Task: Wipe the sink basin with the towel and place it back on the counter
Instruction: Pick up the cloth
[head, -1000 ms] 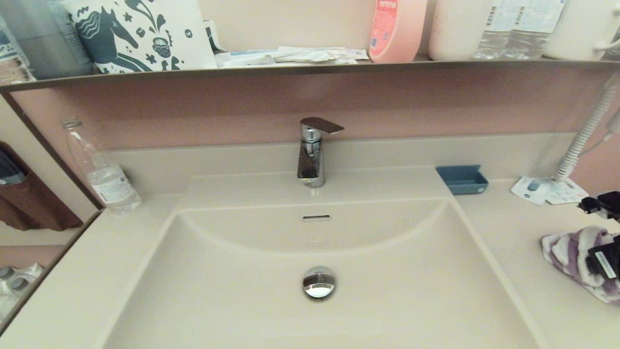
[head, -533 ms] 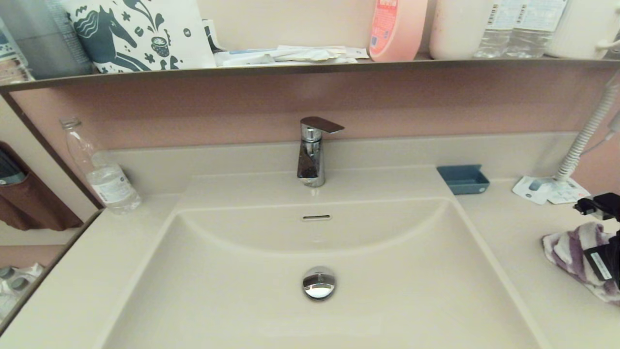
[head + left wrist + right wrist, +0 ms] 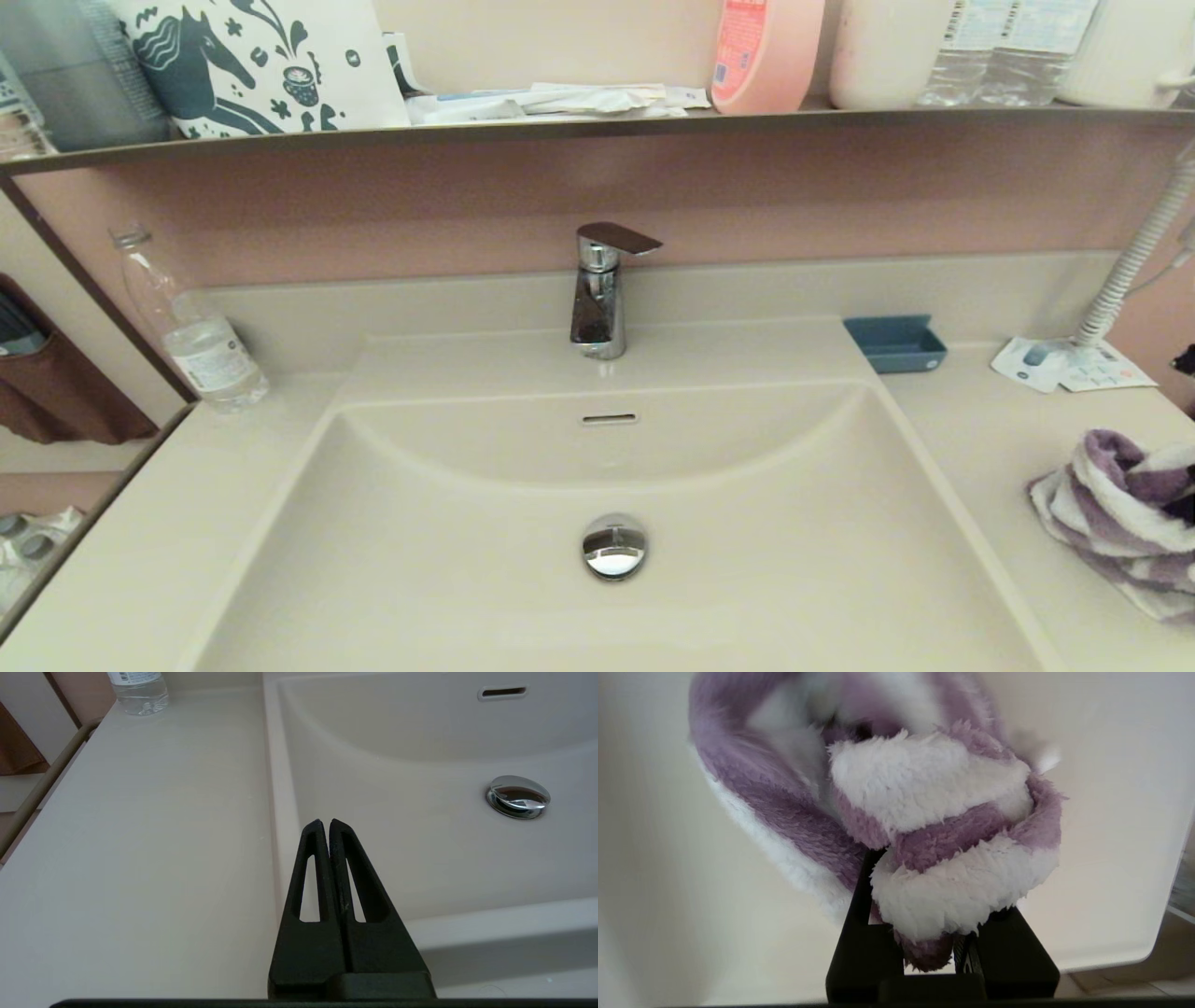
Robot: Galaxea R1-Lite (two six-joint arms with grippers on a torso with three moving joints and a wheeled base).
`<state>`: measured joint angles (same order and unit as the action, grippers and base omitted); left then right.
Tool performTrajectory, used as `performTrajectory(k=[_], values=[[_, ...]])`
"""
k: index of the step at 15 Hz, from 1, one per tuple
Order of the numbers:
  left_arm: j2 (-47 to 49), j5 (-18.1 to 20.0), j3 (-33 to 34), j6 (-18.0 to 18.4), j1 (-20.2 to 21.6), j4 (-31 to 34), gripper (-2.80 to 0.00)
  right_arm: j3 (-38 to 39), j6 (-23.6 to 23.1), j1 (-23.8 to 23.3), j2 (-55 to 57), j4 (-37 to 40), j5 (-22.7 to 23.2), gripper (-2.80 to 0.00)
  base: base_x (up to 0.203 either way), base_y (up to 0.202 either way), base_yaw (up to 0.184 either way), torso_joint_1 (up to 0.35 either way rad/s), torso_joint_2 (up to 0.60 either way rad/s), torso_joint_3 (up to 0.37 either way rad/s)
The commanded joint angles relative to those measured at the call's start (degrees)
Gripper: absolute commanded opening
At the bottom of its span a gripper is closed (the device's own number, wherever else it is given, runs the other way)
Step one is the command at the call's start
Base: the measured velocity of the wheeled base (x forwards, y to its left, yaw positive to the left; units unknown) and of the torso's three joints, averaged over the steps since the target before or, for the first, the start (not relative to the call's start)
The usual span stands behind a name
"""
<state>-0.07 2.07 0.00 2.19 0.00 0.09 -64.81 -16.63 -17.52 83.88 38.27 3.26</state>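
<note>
The purple-and-white striped towel (image 3: 1111,513) is bunched up on the counter (image 3: 990,448) at the right edge of the head view. My right gripper (image 3: 924,882) is shut on the towel (image 3: 924,779), its fingertips buried in the fluff; in the head view it is almost wholly out of frame. The cream sink basin (image 3: 747,523) has a chrome drain plug (image 3: 614,546) and an overflow slot (image 3: 610,419). My left gripper (image 3: 325,823) hangs shut and holds nothing, above the basin's left rim (image 3: 280,812).
A chrome faucet (image 3: 597,299) stands behind the basin. To its right are a small blue tray (image 3: 894,343), a paper leaflet (image 3: 1074,366) and a white coiled hose (image 3: 1134,261). A water bottle (image 3: 191,327) stands back left. The upper shelf (image 3: 560,131) carries bottles and packets.
The right gripper's fingers have closed into the towel, which is now gathered into a taller bunch. Its black parts have slid out of the head view.
</note>
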Motion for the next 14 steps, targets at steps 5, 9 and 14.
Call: performTrajectory(k=[5,9,14], values=[[0.1,0.0,0.0,0.0,0.0,0.0,-2.8,-28.1,12.0,1.3,-7.5,30.3,15.1,-2.8,0.0,0.0,0.0,0.0,0.0,0.0],[0.1,0.0,0.0,0.0,0.0,0.0,-2.8,-34.5,23.3,13.6,-10.5,33.0,18.3,-2.8,0.0,0.0,0.0,0.0,0.0,0.0],[0.1,0.0,0.0,0.0,0.0,0.0,-2.8,-38.0,42.2,36.3,-10.0,29.0,17.8,-2.8,0.0,0.0,0.0,0.0,0.0,0.0]])
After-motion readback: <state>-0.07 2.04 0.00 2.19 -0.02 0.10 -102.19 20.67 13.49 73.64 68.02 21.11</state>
